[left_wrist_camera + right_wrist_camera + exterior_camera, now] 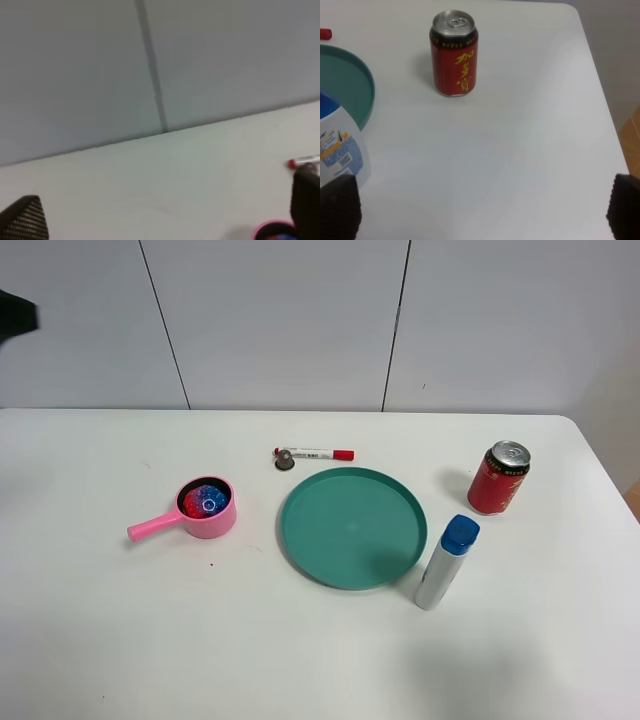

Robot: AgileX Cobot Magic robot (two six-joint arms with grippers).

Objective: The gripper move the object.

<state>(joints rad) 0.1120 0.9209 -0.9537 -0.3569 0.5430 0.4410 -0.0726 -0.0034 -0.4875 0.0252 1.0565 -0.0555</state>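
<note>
A glittery red-and-blue ball sits inside a small pink saucepan on the white worktop, left of a teal plate. A red marker lies behind the plate; a red can and a blue-capped bottle stand to its right. Both the left tool and right tool are spread wide, holding nothing.

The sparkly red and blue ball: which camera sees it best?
The exterior high view: the glittery red, blue and purple ball sits fully visible inside the pink toy saucepan. The left wrist view catches only a sliver at its edge; the right wrist view misses it.
</note>
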